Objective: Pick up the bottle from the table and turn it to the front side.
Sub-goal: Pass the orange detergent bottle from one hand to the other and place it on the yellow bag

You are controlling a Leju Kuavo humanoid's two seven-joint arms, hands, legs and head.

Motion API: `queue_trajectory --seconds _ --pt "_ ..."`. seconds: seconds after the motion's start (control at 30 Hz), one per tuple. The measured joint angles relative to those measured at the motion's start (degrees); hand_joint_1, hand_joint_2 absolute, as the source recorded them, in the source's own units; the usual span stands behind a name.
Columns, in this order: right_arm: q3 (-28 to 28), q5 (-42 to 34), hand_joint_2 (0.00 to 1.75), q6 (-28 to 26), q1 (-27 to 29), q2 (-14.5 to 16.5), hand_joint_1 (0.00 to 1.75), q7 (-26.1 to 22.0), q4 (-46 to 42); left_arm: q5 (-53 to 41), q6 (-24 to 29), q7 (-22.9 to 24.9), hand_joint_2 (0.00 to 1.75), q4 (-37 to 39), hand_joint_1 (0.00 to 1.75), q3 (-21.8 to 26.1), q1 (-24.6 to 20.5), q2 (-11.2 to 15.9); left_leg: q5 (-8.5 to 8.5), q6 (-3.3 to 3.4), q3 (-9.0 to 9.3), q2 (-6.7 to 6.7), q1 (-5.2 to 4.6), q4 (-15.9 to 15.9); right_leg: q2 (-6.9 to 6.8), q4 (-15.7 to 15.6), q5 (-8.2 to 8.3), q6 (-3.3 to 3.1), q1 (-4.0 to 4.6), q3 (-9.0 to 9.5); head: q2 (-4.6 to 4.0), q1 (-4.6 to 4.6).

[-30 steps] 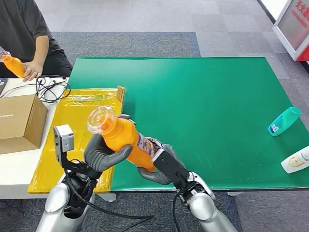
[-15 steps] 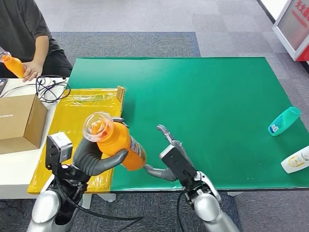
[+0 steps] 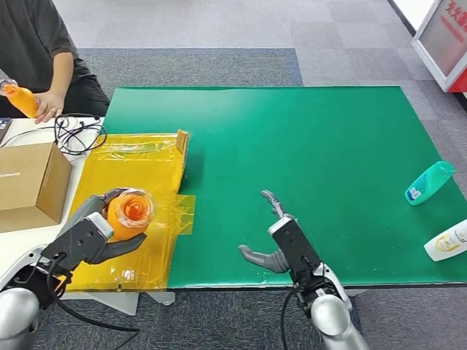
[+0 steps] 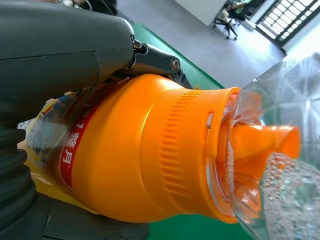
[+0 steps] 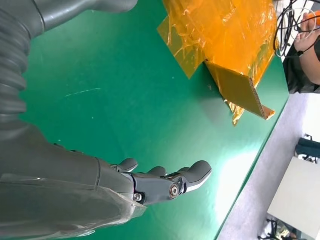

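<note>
At the lower left of the head view, the left hand (image 3: 90, 237) holds the orange bottle (image 3: 130, 213) above the yellow film sheet (image 3: 132, 164), with the bottle's clear cap end facing the camera. The left wrist view shows the thumb and fingers (image 4: 154, 56) wrapped around the labelled body (image 4: 71, 140), so the grip sits well behind the ribbed orange collar. To do this step well, I judge the hand should keep that firm wrap on the body, roll the wrist slowly until the printed label faces forward, and avoid squeezing the clear cap (image 4: 279, 145), which looks thin. The bottle should stay over the tabletop (image 3: 309, 146) while it turns, in case it slips.

Right of centre at the bottom of the frame, the right hand (image 3: 281, 237) hovers over the green mat with fingers spread wide and nothing in it; the right wrist view shows its fingertips (image 5: 196, 172) clear of the surface.
</note>
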Motion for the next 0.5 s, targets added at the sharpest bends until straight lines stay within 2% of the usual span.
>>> queue_trajectory --seconds 0.13,0.27,0.37,0.5 --pt "-0.4 0.0 1.75 0.4 -0.1 0.5 0.0 -0.1 0.1 -4.3 -1.4 0.9 1.75 3.0 1.75 -0.6 -2.3 4.1 0.0 0.0 0.0 0.01 0.0 0.0 0.01 0.0 0.0 0.0 0.0 -0.01 0.0 0.01" --pt "-0.4 0.0 1.75 1.2 -0.3 1.1 0.0 -0.2 0.7 -9.6 -2.6 0.5 1.75 8.6 1.75 -3.3 -5.9 7.3 0.01 0.0 0.0 0.0 0.0 0.0 0.01 0.0 0.01 -0.01 0.0 -0.01 0.0 0.0" --pt "-0.4 0.1 1.75 1.4 -0.6 1.5 0.0 -0.3 1.5 -13.9 -2.5 -0.7 1.75 14.1 1.75 -6.5 -9.6 8.3 0.03 0.0 0.0 0.0 0.0 0.0 0.0 0.0 0.01 -0.02 0.0 0.0 0.0 -0.01" --pt "-0.3 0.0 1.75 1.7 -1.1 2.0 0.0 -0.5 2.5 -18.1 -2.2 -2.0 1.75 21.4 1.75 -11.2 -14.8 8.3 0.04 0.0 -0.01 0.0 -0.01 0.0 0.01 0.0 0.02 -0.02 -0.01 0.01 0.0 0.01"
